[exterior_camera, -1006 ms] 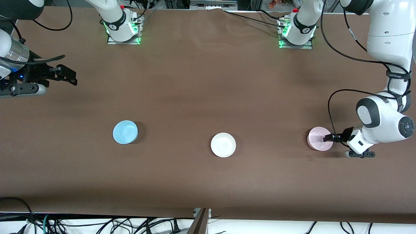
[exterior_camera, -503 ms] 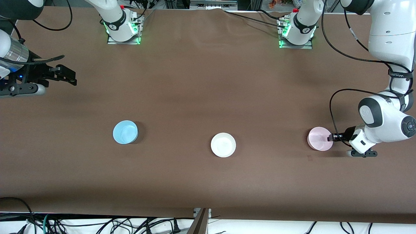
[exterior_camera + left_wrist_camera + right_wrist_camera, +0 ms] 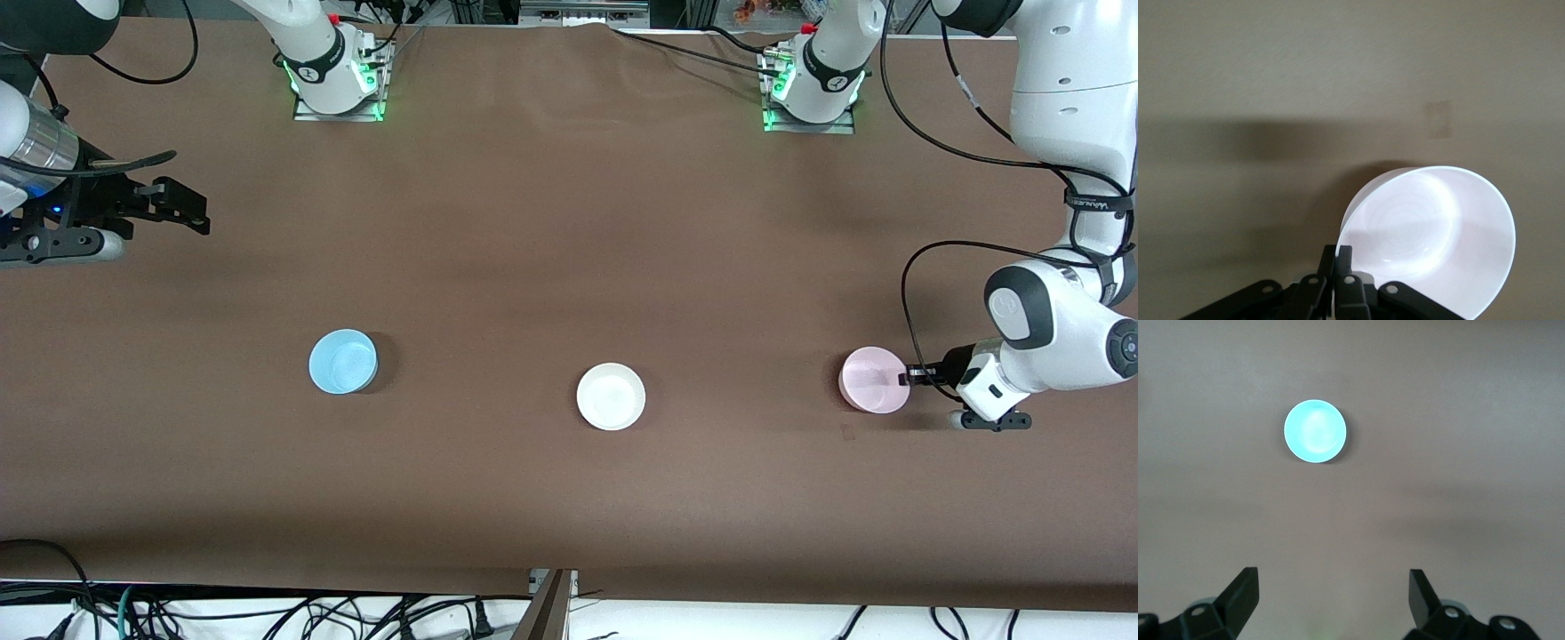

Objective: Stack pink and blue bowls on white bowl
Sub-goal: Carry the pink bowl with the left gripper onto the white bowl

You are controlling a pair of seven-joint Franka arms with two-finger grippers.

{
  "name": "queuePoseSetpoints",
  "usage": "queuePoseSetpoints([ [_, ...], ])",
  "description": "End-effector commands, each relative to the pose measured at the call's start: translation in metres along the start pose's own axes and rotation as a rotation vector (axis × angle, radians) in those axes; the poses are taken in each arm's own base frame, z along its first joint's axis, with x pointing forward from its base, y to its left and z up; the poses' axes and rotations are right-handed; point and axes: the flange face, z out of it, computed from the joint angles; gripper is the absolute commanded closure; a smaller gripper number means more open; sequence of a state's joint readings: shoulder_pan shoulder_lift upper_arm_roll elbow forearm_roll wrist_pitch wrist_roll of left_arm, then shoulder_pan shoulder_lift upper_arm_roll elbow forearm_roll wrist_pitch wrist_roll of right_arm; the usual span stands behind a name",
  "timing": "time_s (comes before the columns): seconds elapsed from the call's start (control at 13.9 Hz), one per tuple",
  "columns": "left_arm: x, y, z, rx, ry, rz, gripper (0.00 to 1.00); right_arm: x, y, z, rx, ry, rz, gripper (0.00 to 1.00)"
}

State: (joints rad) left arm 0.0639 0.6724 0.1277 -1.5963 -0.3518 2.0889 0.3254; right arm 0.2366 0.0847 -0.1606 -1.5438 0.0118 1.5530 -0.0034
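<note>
The left hand (image 3: 905,379) is clenched on the rim of the pale pink round plastic bowl (image 3: 873,380), which sits on the brown worktop (image 3: 569,267) at the left arm's end. The plain white bowl (image 3: 611,396) stands between it and the sky blue bowl (image 3: 342,361). The right hand (image 3: 182,213) waits released, up over the right arm's end.

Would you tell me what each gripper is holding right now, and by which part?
The left gripper pinches the pink bowl by its rim; the right gripper holds nothing.
</note>
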Motion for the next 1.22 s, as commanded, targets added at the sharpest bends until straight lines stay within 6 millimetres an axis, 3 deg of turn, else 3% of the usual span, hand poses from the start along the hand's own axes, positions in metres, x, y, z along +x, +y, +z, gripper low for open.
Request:
queuePoseSetpoints([
  [0.0,0.019,0.067,-0.038,-0.048,0.005,-0.06,1.0,-0.002,0.0,-0.002,0.006,0.014,0.001,0.01],
  [0.29,0.025,0.198,-0.027,-0.117,-0.001,-0.143,1.0,-0.003,0.001,-0.003,0.006,0.015,0.003,0.01],
  [0.5,0.015,0.293,-0.003,-0.142,0.014,-0.189,1.0,-0.002,0.0,-0.002,0.007,0.014,0.0,0.01],
  [0.86,0.005,0.385,0.039,-0.13,0.069,-0.277,1.0,0.008,-0.001,-0.001,0.002,0.063,-0.003,0.01],
  [1.15,-0.001,0.412,0.062,-0.13,0.065,-0.309,1.0,0.024,0.023,0.002,-0.015,0.088,0.039,0.01],
])
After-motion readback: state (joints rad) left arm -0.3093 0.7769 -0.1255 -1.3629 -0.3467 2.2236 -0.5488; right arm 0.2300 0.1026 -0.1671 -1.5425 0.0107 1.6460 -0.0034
